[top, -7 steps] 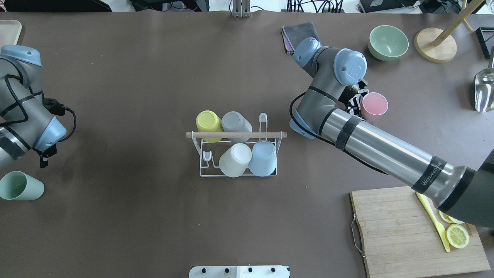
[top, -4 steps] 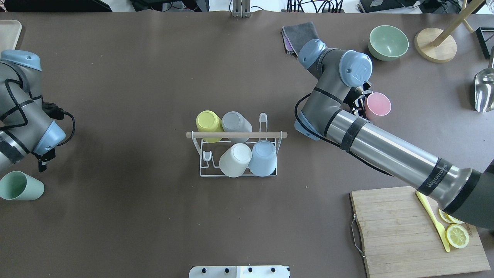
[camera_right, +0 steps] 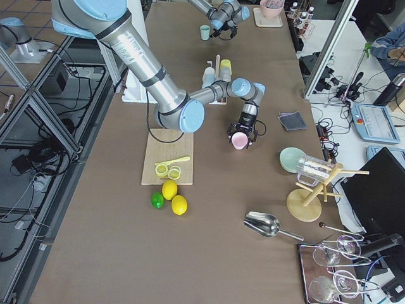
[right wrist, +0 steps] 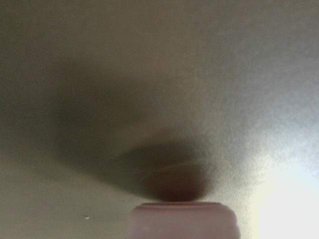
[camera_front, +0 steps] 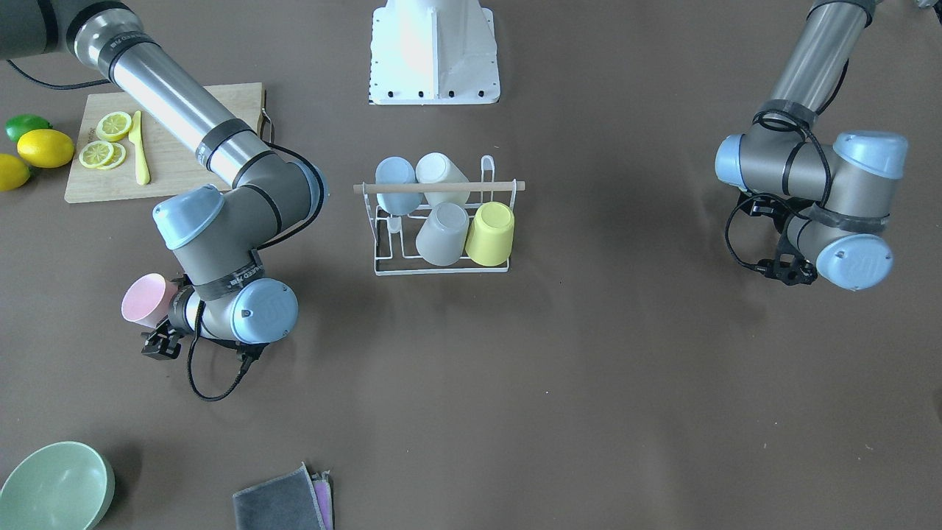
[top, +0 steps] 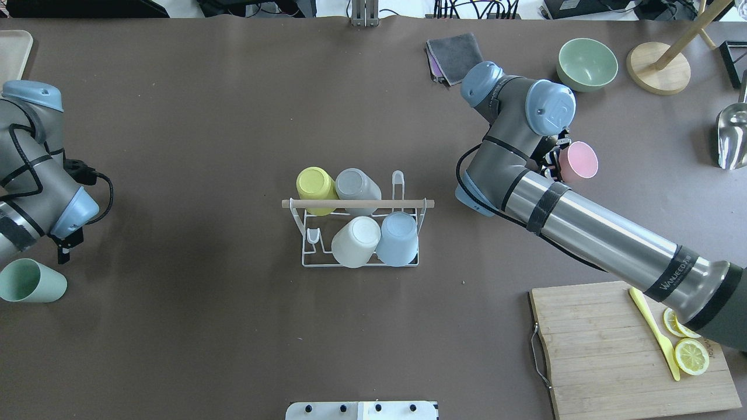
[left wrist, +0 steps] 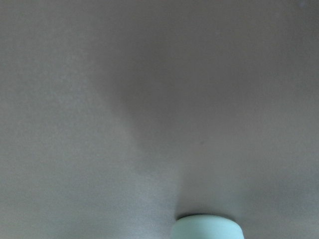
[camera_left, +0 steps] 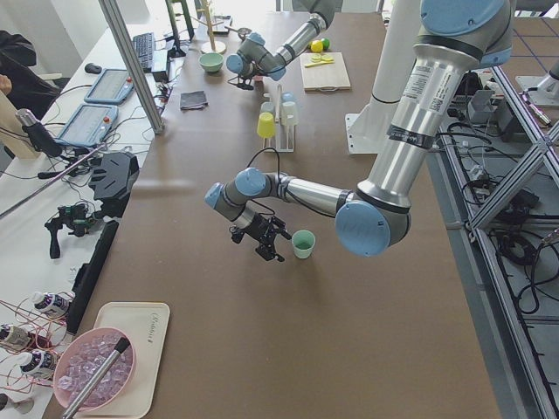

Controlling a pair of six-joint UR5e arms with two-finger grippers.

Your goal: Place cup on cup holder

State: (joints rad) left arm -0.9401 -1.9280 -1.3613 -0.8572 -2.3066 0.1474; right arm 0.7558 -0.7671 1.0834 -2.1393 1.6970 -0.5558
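In the right gripper (top: 559,157) the pink cup (top: 580,160) looks smooth, matt plastic. Behind the gripper, its arm tube (top: 601,233) is glossy brushed metal. Well aside from it, the cup holder (top: 313,236) is white coated wire under a bare pale wooden rod (top: 357,203). The table (top: 204,116) has a dull brown, paper-like cover; beyond the gripper lies soft grey cloth (top: 458,53)
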